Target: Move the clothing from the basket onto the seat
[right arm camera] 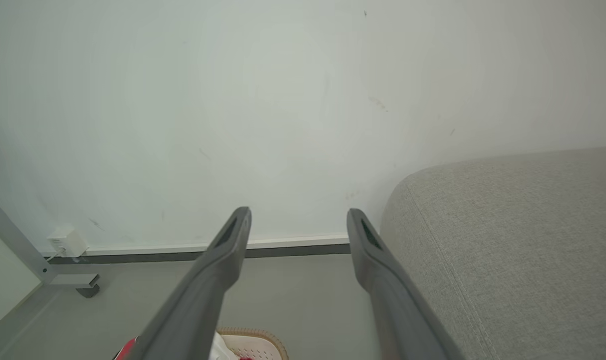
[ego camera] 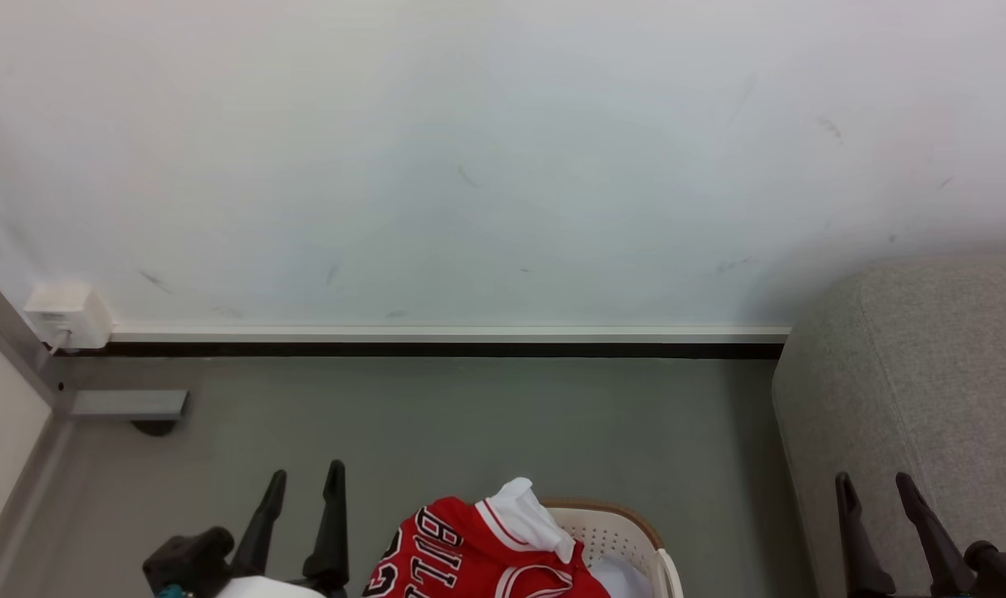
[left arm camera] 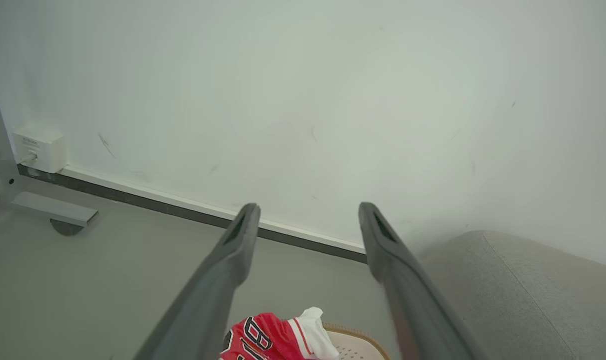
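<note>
Currently left gripper [ego camera: 306,473], 7 o'clock, and right gripper [ego camera: 872,482], 5 o'clock, show fingers spread, empty. Hazard: clothing [ego camera: 461,552] draped over basket [ego camera: 627,519] rim may snag, tipping it.

Pale, lightly scuffed wall [ego camera: 503,149] is rising ahead of the left gripper [ego camera: 307,469]. White skirting strip [ego camera: 436,334] over a dark band [ego camera: 436,350] is running along the wall's base. Grey floor [ego camera: 469,423] is stretching between gripper and skirting. Small white box [ego camera: 66,316] and grey metal frame foot [ego camera: 129,404] are sitting forward-left.
</note>
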### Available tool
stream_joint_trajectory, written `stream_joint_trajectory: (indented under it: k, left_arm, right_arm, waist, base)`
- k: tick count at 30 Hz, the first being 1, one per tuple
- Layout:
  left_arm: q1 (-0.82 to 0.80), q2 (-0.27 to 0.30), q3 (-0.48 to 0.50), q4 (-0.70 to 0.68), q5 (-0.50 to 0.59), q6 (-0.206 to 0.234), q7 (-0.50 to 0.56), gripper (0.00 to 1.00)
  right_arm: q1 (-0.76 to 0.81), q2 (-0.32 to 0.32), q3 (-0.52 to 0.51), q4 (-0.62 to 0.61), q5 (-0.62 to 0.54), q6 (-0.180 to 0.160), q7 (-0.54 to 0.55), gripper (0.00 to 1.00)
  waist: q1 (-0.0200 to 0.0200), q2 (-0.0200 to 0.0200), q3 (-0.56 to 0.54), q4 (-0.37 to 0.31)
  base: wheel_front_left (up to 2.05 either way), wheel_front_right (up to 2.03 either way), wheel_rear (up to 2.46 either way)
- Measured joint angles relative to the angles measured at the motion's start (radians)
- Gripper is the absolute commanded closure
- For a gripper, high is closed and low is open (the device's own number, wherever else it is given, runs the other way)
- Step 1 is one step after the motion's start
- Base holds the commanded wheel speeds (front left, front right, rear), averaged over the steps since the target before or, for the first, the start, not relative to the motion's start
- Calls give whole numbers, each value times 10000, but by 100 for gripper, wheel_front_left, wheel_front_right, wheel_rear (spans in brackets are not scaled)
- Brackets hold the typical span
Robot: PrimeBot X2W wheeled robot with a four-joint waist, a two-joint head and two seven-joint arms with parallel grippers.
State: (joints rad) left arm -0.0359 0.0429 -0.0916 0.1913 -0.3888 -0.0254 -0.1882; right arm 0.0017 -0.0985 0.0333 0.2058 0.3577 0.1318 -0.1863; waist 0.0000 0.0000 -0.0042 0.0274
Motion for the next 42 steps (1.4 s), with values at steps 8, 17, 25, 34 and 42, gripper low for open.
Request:
stream_joint_trajectory:
  k: [8,17,25,34,42]
  left_arm:
    - [47,6,92,102,815,-6,-163,0]
    - [105,12,100,211,1597,-92,-337,0]
    - [143,19,153,288,2132,-107,-502,0]
    - [196,31,109,472,2495,-259,-683,0]
    - [197,35,125,550,2658,-267,-757,0]
  right_arm:
    - [24,-13,2,132,-535,0,-178,0]
    - [67,27,-54,309,-759,0,-364,0]
    - [97,40,-134,454,-1091,0,-523,0]
    - [177,77,-165,598,-1379,0,-700,0]
    - [193,98,-173,805,-1522,0,-761,0]
  waist:
    - [0,0,-18,58]
    - [0,0,-68,97]
    - [0,0,-91,127]
    - [0,0,-135,163]
    - [0,0,-137,170]
  base:
    - [0,0,0]
    - [0,0,0]
    - [0,0,0]
    - [0,0,0]
    - [0,0,0]
